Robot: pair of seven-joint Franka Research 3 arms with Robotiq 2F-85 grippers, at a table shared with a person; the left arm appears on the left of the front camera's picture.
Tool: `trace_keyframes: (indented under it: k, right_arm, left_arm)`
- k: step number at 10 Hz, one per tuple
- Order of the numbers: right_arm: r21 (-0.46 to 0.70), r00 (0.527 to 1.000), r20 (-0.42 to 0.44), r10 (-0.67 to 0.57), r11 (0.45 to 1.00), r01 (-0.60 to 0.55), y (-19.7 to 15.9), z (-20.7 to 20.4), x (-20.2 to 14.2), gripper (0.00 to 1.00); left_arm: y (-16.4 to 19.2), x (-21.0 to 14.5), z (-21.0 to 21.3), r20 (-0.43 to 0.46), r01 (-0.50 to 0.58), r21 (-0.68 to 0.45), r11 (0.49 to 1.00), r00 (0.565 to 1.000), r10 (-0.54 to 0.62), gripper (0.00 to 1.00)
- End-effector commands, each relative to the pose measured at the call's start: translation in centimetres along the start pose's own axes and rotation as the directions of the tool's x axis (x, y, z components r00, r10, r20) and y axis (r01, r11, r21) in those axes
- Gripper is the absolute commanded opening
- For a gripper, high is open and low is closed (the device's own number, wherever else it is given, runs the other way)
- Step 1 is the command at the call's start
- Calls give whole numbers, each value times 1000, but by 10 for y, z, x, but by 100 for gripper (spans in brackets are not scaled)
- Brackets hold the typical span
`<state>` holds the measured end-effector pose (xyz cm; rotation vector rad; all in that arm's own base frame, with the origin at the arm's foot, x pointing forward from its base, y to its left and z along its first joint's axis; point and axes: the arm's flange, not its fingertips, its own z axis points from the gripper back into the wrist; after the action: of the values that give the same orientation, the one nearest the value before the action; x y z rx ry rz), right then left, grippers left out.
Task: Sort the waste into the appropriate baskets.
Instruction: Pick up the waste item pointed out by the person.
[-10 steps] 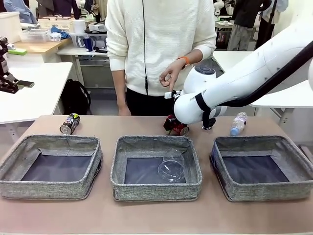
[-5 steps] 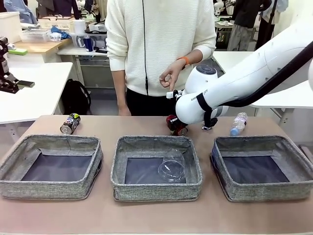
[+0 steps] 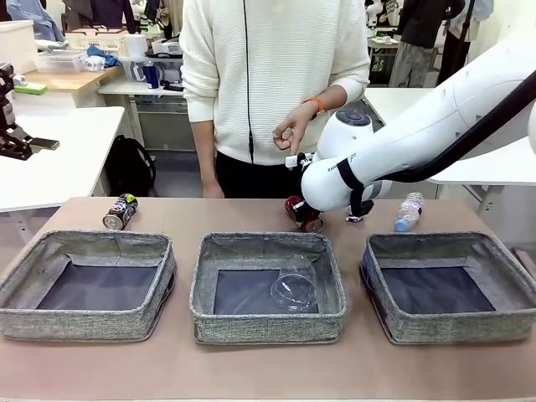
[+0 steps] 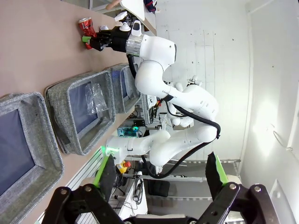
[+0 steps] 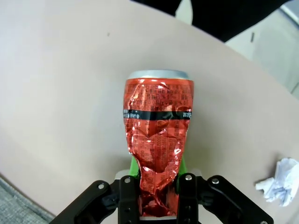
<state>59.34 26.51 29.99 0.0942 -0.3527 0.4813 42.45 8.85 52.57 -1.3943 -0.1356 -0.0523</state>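
The crushed red can point(image 5: 158, 154) sits between my right gripper's point(image 5: 158, 186) green pads, and the gripper is shut on its lower part. From the front, the can point(image 3: 301, 213) is still on the table behind the middle basket point(image 3: 266, 325). A clear plastic cup point(image 3: 293, 290) lies in that basket. The left basket point(image 3: 84, 322) and right basket point(image 3: 452, 328) hold nothing. A dark printed can point(image 3: 120, 211) lies at the back left and a small clear bottle point(image 3: 408, 211) at the back right. A crumpled paper wad point(image 5: 281, 181) rests near the can. My left gripper point(image 4: 161, 175) is open and raised.
A person in a white sweater stands at the far side, one hand point(image 3: 293, 130) curled just above my right wrist. Bare tabletop runs along the back edge between the dark can and the red can.
My right gripper has tightened on the red can. The person's hand and everything else stay put.
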Motion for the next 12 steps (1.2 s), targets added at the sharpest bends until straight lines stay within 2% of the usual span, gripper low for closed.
trace_keyframes:
  k: [1, 3, 4, 5, 6, 7, 8, 9, 10, 11, 12]
  right_arm:
    - [-50, 1000, -13, -23, 999, 22, 1, 1, 1, 0]
    - [-48, 995, -72, -71, 997, 67, 0, 49, -14, 0]
    - [-85, 990, -113, -85, 993, 76, -2, 86, -28, 0]
    - [-210, 985, -120, -122, 973, 95, 0, 122, -45, 0]
    - [-289, 989, -83, -123, 953, 94, 8, 164, -66, 0]
    - [-268, 972, -121, -203, 949, 165, 18, 192, -86, 0]
    - [-255, 926, -165, -339, 922, 292, 31, 213, -107, 0]
    - [-214, 901, -209, -380, 917, 338, 49, 222, -125, 0]
    - [-171, 897, -223, -381, 921, 349, 62, 213, -127, 0]
    - [-104, 922, -239, -306, 952, 289, 56, 189, -109, 0]
    - [-237, 918, -218, -331, 931, 279, 50, 227, -131, 0]
  left_arm:
    - [-1, -2, 1, -10, 15, -1, 1000, 1000, -15, 100]
    - [-1, -2, 1, -10, 15, -1, 1000, 1000, -15, 100]
    - [-1, -2, 1, -10, 15, -1, 1000, 1000, -15, 100]
    - [-1, -2, 1, -10, 15, -1, 1000, 1000, -15, 100]
    - [-1, -2, 1, -10, 15, -1, 1000, 1000, -15, 100]
    - [-1, -2, 1, -10, 15, -1, 1000, 1000, -15, 100]
    - [-1, -2, 1, -10, 15, -1, 1000, 1000, -15, 100]
    - [-1, -2, 1, -10, 15, -1, 1000, 1000, -15, 100]
    - [-1, -2, 1, -10, 15, -1, 1000, 1000, -15, 100]
    - [-1, -2, 1, -10, 15, -1, 1000, 1000, -15, 100]
    - [-1, -2, 1, -10, 15, -1, 1000, 1000, -15, 100]
